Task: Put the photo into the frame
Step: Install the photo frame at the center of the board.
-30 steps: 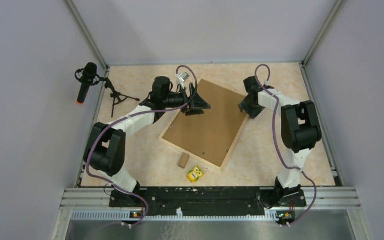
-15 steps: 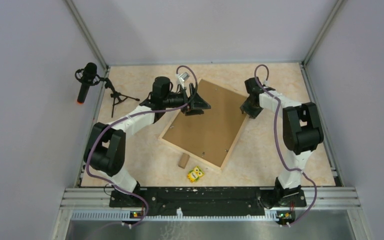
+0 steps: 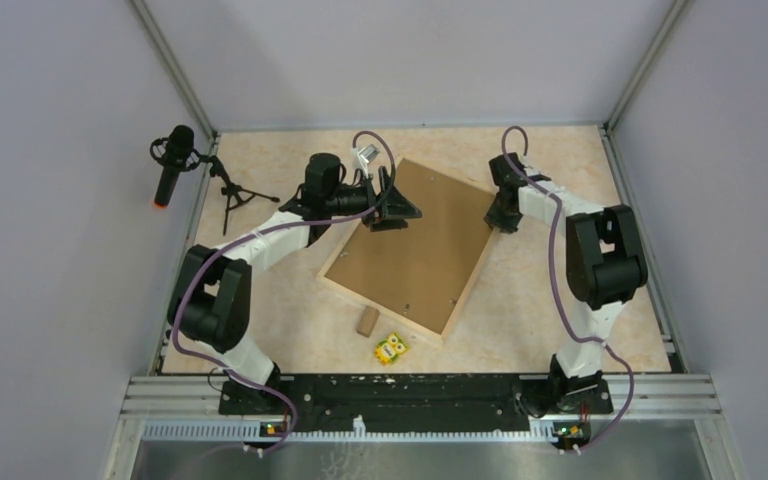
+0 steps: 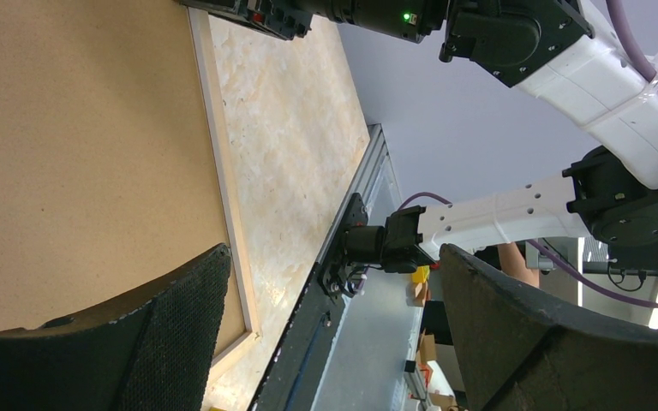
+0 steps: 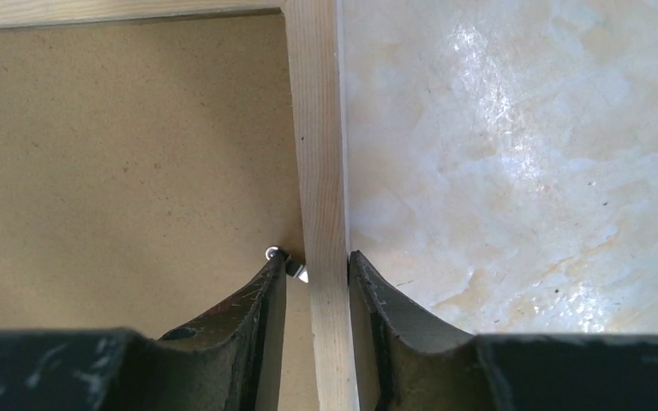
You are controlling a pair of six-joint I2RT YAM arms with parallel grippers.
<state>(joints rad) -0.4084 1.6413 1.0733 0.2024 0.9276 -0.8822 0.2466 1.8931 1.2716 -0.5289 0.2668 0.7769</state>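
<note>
Frame (image 3: pixel 471 280) laid face-down on counter (image 3: pixel 280 310), backing board (image 3: pixel 410 250) up, long axis running far-right to near-left. Its right rail is straddled by right jaws, nearly closed; actual grip cannot be told. Left jaws spread wide, empty, over far-left part of board.

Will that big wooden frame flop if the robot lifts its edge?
Probably stiff: the frame is straight wooden strips with a flat backing board inside. It may tilt and drag if lifted, since the right gripper straddles just one thin edge strip. It would likely slide easily on the shiny table.
</note>
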